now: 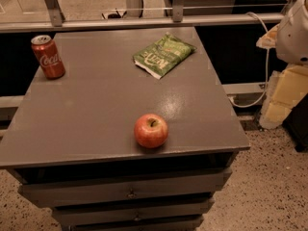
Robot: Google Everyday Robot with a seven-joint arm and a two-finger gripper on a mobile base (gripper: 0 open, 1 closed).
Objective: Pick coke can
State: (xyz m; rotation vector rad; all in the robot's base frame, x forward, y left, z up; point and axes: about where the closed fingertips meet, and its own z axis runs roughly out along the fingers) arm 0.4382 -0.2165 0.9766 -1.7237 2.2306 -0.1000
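Showing white "Coca" script, red cylindrical coke can (48, 57) stands far left; gripper seen at right on cut-off white arm (294, 30), fully open.

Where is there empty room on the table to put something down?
The table has its widest bare patch in the middle, between the coke can, the green snack bag and the apple. Left of the apple is bare too. Nothing is crowded. The gripper is in view at right.
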